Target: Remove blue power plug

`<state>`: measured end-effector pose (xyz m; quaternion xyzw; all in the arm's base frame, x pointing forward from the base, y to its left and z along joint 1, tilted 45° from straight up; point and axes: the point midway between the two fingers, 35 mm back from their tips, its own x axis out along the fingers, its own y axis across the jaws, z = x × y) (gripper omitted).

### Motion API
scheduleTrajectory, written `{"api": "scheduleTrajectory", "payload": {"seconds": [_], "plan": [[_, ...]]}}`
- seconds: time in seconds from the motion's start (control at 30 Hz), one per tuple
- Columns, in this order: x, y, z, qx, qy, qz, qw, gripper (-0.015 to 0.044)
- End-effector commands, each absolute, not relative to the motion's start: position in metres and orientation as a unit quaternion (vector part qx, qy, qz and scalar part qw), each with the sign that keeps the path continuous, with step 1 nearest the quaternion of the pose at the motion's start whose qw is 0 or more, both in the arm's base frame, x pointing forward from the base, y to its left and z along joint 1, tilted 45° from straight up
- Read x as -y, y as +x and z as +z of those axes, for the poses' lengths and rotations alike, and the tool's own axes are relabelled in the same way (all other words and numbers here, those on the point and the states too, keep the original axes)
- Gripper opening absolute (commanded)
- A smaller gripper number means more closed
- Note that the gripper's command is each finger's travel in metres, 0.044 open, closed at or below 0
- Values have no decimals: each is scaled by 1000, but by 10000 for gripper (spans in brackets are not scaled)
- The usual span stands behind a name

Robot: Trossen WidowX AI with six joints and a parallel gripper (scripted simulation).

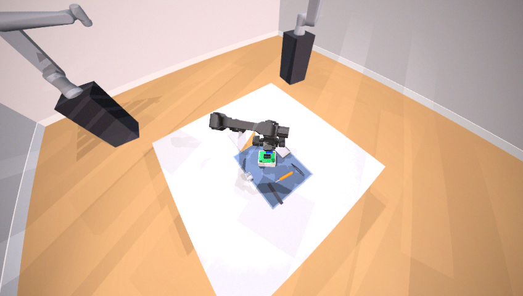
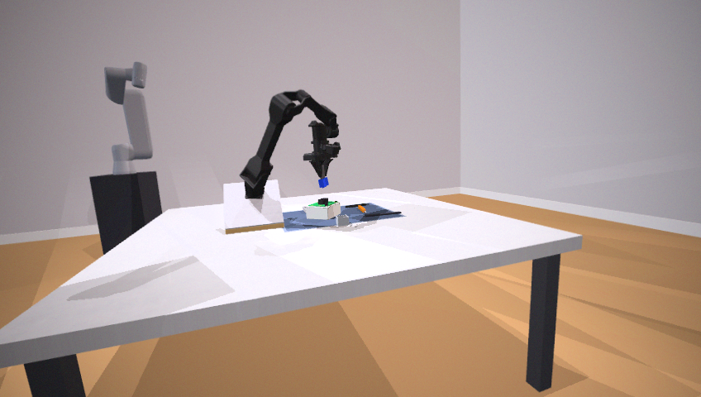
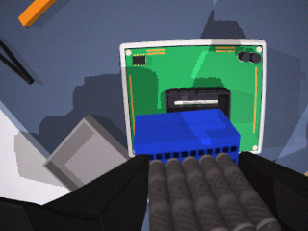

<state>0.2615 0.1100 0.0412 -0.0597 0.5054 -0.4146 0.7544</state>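
My gripper [image 1: 269,150] [image 2: 322,177] [image 3: 194,165] is shut on the blue plug [image 1: 269,152] [image 2: 322,183] [image 3: 185,126], with ribbed dark cables behind it in the wrist view. The plug hangs slightly tilted above the black socket [image 1: 267,156] [image 2: 322,201] [image 3: 198,91], with a visible gap between them in the exterior view. The socket is on the green circuit board [image 1: 261,158] [image 3: 178,67] on its white base. The grey tray [image 1: 284,154] [image 3: 65,141] lies beside the board, at the lower left in the wrist view. A finger partly hides it there.
The board and tools lie on a blue mat [image 1: 256,175] [image 2: 295,219]. An orange screwdriver [image 1: 286,176] [image 2: 361,208] [image 3: 35,12], black tweezers [image 1: 297,169] [image 3: 16,63] and a dark bar [image 1: 275,193] are there. A small grey part [image 1: 248,176] [image 2: 342,219] sits at the mat's edge.
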Motion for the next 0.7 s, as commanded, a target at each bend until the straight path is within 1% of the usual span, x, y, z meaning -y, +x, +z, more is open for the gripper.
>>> {"api": "scheduleTrajectory", "payload": {"seconds": [0.0,0.67], "plan": [[-110,261,23,-511,-65,-415,750,0],[-138,254,-21,-511,-64,-414,751,0]]}}
